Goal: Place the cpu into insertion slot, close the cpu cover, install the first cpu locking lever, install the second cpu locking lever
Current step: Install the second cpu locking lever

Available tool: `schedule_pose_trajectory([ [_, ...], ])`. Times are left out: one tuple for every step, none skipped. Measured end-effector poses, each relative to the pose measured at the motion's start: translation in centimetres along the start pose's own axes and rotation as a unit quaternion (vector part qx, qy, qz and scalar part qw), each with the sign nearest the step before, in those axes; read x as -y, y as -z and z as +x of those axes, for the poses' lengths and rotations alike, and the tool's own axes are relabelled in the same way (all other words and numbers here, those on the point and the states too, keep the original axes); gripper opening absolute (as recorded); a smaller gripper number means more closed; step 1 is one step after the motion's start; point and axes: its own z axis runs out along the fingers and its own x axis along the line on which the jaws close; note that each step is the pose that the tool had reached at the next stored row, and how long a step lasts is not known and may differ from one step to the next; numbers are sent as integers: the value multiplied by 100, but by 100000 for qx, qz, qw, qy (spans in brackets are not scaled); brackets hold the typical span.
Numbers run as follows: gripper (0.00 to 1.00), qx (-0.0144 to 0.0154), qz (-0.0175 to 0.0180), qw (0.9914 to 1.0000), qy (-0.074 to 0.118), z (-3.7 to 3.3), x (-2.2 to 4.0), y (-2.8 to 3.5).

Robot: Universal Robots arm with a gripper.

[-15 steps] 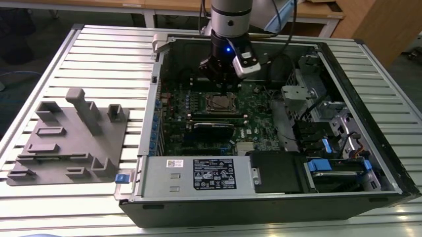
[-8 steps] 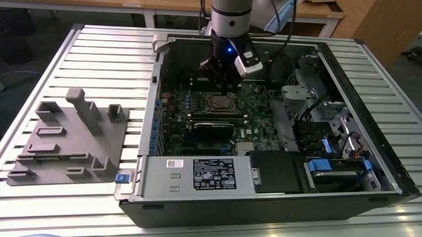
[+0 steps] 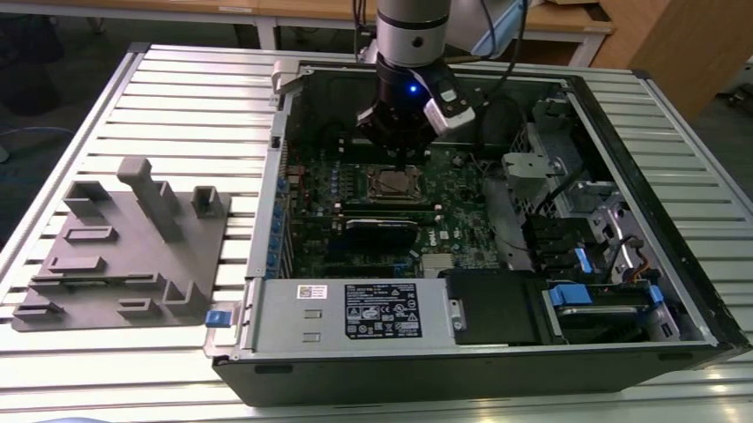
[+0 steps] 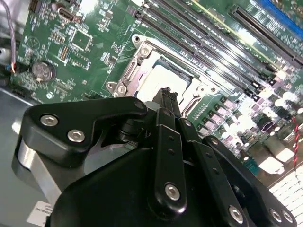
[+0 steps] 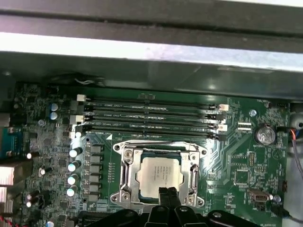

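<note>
**A:** ok, nearest the exterior camera you've got the grey power supply box [image 3: 353, 313] with its black label, sitting along the front edge of the open PC case [image 3: 694, 291]. The whole case lies on its side on a slatted metal table [image 3: 176, 97]. Off toward the exterior view's left there's a grey fixture tray [image 3: 123, 247] next to the case, not touching it as far as I can see.

**B:** and the green circuit board [image 3: 459, 238]?

**A:** behind the power supply, flat on the case floor. The insertion slot [image 5: 158, 175] is mid-board. In the first wrist view the cpu [image 5: 160, 177] is sitting inside it, silver face up, and the cpu cover [image 5: 124, 176] looks folded down around it, its metal frame bordering the chip on all sides. Can't tell whether the locking levers are latched.

**B:** where's the gripper [image 3: 406, 159]?

**A:** right above the socket, on its far side in the exterior view. In both wrist views the fingers [image 4: 166, 101] look pressed together into one narrow black tip with nothing between them, hanging over the edge of the cpu. Whether the tip touches the chip, no clue.

**B:** past that?

**A:** the memory slots [image 5: 151, 116] run in parallel rows beyond the socket, then the far wall of the case.
</note>
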Motion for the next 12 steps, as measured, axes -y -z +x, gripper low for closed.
schedule_pose_trajectory([
  [11,10,-15,99999,352,0,0,0],
  [11,13,-20,99998,603,0,0,0],
  [11,17,-25,99997,740,0,0,0],
  [11,17,-27,99997,799,0,0,0],
  [11,18,-26,99997,819,0,0,0],
  [11,22,-39,99995,996,0,0,0],
  [11,25,-47,99994,1138,0,0,0],
  [11,24,-46,99993,1140,0,0,0],
  [11,25,-49,99993,1145,0,0,0],
  [11,24,-49,99993,1149,0,0,0],
  [11,25,-50,99993,1154,0,0,0],
  [11,25,-50,99993,1156,0,0,0],
])
